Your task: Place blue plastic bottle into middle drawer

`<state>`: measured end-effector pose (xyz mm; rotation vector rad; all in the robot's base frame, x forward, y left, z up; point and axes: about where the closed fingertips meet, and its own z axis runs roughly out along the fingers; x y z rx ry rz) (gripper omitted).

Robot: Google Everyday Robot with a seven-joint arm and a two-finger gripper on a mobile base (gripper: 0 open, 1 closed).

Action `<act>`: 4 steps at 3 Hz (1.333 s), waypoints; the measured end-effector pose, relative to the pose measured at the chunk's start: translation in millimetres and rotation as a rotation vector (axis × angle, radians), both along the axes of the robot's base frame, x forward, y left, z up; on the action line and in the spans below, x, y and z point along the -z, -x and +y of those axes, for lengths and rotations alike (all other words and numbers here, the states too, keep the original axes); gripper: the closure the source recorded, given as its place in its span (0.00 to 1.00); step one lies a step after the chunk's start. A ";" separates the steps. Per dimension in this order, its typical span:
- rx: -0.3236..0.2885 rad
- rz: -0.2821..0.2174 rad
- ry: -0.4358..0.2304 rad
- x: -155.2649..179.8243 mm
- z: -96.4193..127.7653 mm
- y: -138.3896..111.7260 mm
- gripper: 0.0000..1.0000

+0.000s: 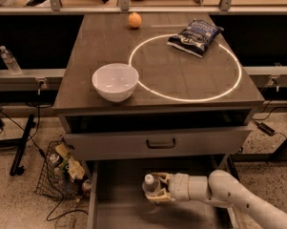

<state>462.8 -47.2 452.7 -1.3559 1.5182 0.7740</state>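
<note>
The blue plastic bottle (151, 184) is clear with a white cap and is low inside the open middle drawer (119, 202), a wide grey tray at the bottom of the cabinet. My gripper (158, 191) reaches in from the right on a white arm and is opening round the bottle. Most of the bottle's body and its label are hidden by the gripper. I cannot tell whether the bottle touches the drawer floor.
Above the tray is a grey drawer front with a black handle (161, 143). On the cabinet top are a white bowl (115, 81), an orange (135, 20) and a chip bag (194, 31). A wire basket (62, 171) stands on the floor at left. A small bottle (9, 60) stands on the left ledge.
</note>
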 end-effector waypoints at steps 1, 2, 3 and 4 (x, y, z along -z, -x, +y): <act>0.000 0.000 0.000 -0.1 0.0 0.0 0.15; 0.010 0.018 0.012 7.1 -4.1 3.5 0.00; 0.031 0.032 0.023 11.8 -13.0 7.8 0.00; 0.174 0.060 0.011 5.8 -72.6 12.3 0.00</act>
